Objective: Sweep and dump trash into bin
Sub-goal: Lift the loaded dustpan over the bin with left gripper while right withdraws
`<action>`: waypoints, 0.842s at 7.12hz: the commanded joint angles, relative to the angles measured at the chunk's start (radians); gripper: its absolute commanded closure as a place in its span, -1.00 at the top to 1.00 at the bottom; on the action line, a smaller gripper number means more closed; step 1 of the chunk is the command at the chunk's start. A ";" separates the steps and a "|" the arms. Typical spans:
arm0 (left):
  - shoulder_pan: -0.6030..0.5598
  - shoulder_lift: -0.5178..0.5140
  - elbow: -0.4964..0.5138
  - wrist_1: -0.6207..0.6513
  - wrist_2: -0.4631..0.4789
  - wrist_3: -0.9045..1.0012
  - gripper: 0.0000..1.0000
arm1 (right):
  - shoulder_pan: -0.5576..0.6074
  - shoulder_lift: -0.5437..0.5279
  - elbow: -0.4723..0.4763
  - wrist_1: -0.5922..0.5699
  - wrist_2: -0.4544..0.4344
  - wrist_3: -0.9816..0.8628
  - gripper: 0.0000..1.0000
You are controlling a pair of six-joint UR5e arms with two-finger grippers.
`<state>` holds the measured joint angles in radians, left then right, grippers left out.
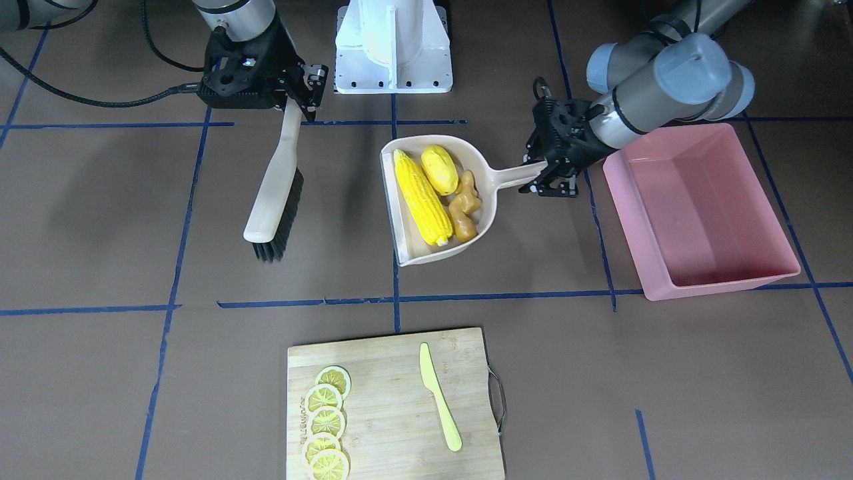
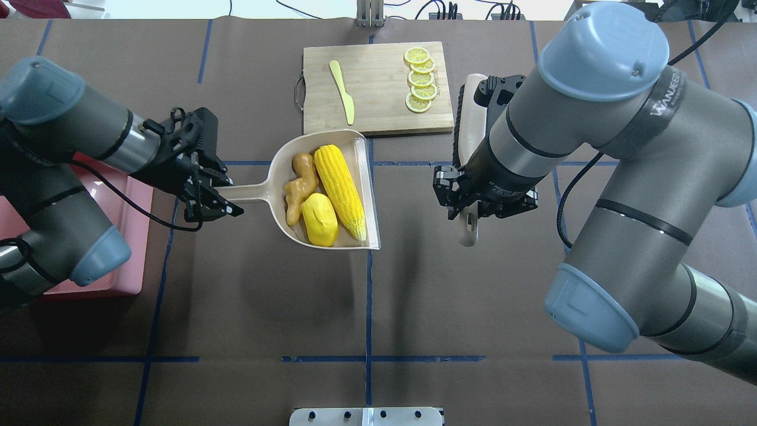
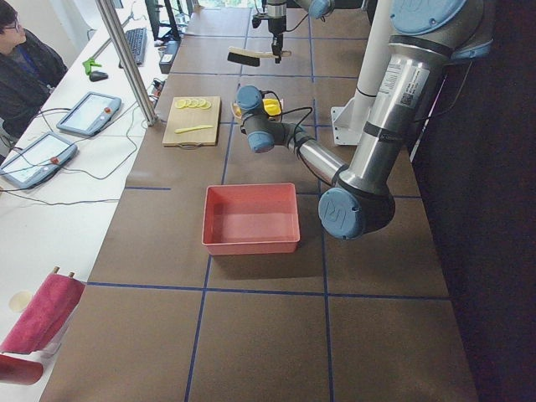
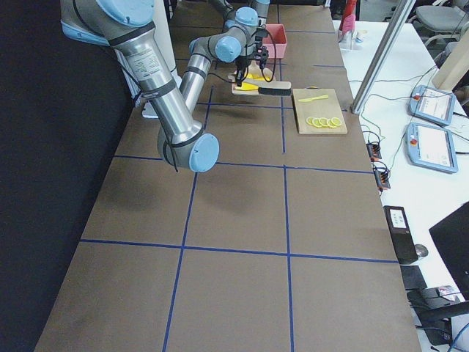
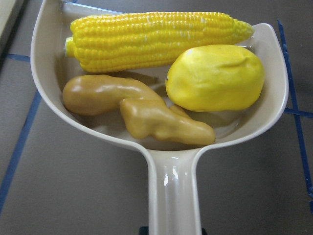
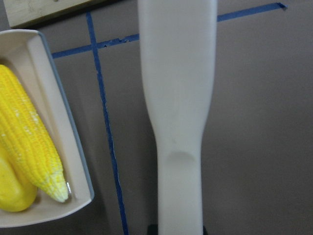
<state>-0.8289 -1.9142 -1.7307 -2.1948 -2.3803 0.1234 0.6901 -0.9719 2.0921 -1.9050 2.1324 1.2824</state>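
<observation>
**Front view:** L gripper (image 1: 543, 175) is pinching the far end of the dustpan (image 1: 408, 252) handle, fingers closed down onto it. R gripper (image 1: 301, 100) is clamping the top of the brush (image 1: 270, 200) handle the same way. Can't tell if the bristles are touching the table. All trash is sitting in the pan: corn cob (image 1: 421, 198) along the open lip, potato lump (image 1: 440, 169) and ginger root (image 1: 463, 208) behind it. Bin (image 1: 630, 213) is standing just beyond the L gripper, nothing inside.
Risk (my guess): the corn is lying nearest the lip, so any forward tilt on the carry is likely rolling it out first. The grip is at the handle end only, so the load may be twisting the pan.

**Overhead:** L arm is covering most of the bin. Risk: the pan or wrist clipping the bin wall on the swing over.
Off-task count: 1 cutting board (image 2: 378, 112), 5 lemon slices (image 2: 420, 80), 1 knife (image 2: 343, 92).

**Ext left:** 1 bin, confirming empty. Grippers too small to judge.

**Ext right:** too small, nothing to add.

**L wrist:** trash count is 3, i.e. 1 corn cob, 1 potato lump, 1 ginger root, in 1 dustpan. Fingers out of shot.

**R wrist:** 1 brush, handle filling the view. Pan corner is lying just beside it, not touching.
</observation>
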 commanded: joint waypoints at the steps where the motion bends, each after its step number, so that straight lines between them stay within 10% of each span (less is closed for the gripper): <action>1: -0.073 0.038 -0.025 0.000 -0.057 -0.030 -1.00 | 0.026 -0.007 -0.001 0.000 0.000 0.000 -1.00; 6: -0.306 0.311 -0.200 0.007 -0.207 -0.062 -1.00 | 0.060 -0.021 0.000 0.000 -0.002 0.000 -1.00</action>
<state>-1.0833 -1.6803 -1.8897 -2.1870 -2.5675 0.0541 0.7410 -0.9890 2.0919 -1.9052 2.1315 1.2824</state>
